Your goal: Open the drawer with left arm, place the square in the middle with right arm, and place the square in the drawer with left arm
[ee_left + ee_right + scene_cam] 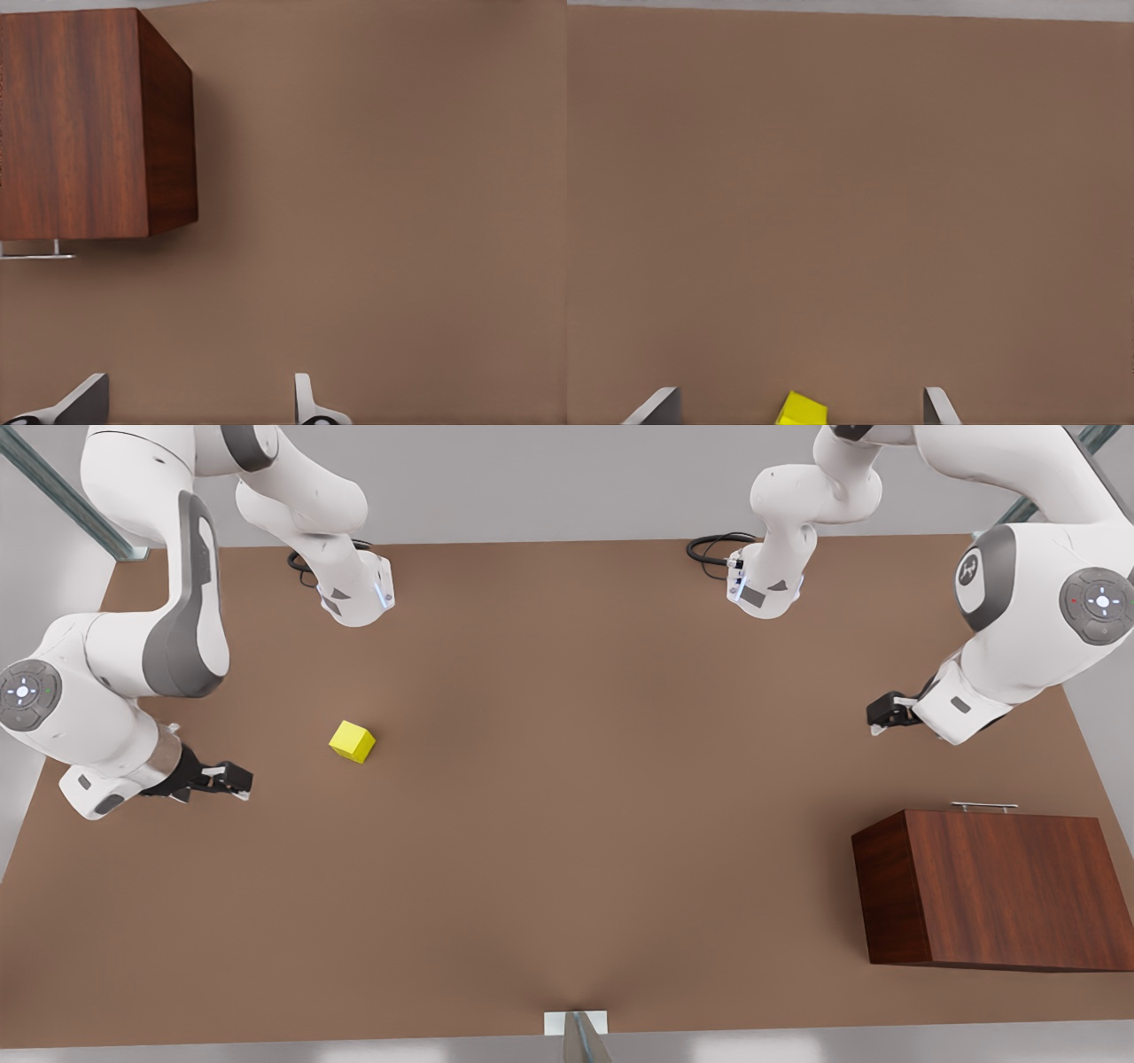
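At the front view's left, the right claw [237, 779] hovers over the table [567, 824] with its fingers spread apart, holding nothing. Just beside it, toward the table's centre, the square [352, 741] rests on the bare surface; the right wrist view shows it [802, 410] between the open fingers. At the front view's right, the left claw [877, 714], fingers parted and empty, hangs near the cabinet [1001, 890], whose drawer handle [983, 807] faces that arm.
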Available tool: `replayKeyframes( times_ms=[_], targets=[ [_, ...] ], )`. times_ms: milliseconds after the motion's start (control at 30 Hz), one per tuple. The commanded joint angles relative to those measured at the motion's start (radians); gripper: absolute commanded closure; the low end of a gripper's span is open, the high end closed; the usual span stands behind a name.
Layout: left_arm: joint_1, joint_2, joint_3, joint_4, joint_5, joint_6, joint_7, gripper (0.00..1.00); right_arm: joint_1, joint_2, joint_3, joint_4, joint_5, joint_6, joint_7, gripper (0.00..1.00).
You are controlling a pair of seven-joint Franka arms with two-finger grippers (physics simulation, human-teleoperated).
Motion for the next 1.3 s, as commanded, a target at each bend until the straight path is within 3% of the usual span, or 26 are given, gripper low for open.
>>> replayKeyframes(
  times_ms=[0,67,100,267,400,600,733,933,1067,1133,1267],
  targets=[
    [0.0,0.0,0.0,-0.001,-0.003,-0.005,-0.001,0.0,0.001,0.0,0.0,-0.001,0.0,0.001,0.0,0.0],
    [0.002,-0.011,0.03,-0.047,-0.003,-0.009,-0.013,0.0,0.001,0.001,0.0,-0.001,0.0,0.004,0.0,0.0],
    [0.002,-0.052,0.103,-0.159,-0.006,0.033,-0.253,0.0,0.001,0.001,0.0,0.001,0.0,0.004,0.0,0.0],
    [0.0,-0.183,0.322,-0.572,0.005,0.544,-0.685,0.0,0.009,0.024,0.0,0.002,0.0,0.024,0.003,0.0],
    [0.012,-0.198,0.362,-0.731,0.005,0.807,-0.806,0.0,0.004,0.029,-0.001,-0.175,0.04,0.191,0.003,0.0],
    [0.037,-0.17,0.365,-0.84,-0.006,1.055,-0.998,0.0,0.042,-0.1,0.005,-0.531,0.041,0.401,0.115,0.0],
    [0.057,-0.132,0.364,-0.871,-0.018,1.149,-1.002,0.0,-0.031,-0.095,-0.005,-0.659,0.041,0.496,0.116,0.0],
    [0.092,-0.032,0.362,-0.862,-0.035,1.261,-0.999,0.0,-0.022,-0.095,0.006,-0.715,0.061,0.498,0.35,0.0],
    [0.094,-0.032,0.362,-0.862,-0.037,1.262,-0.999,0.0,-0.002,-0.138,0.087,-0.829,0.127,0.499,0.495,0.0],
    [0.101,-0.029,0.362,-0.862,-0.09,1.261,-1.001,0.0,0.041,-0.134,0.089,-0.834,0.127,0.525,0.581,0.0],
    [0.14,0.009,0.362,-0.847,-0.129,1.261,-1.002,0.0,-0.045,-0.137,0.081,-0.898,0.124,0.567,0.473,0.0]
  ],
)
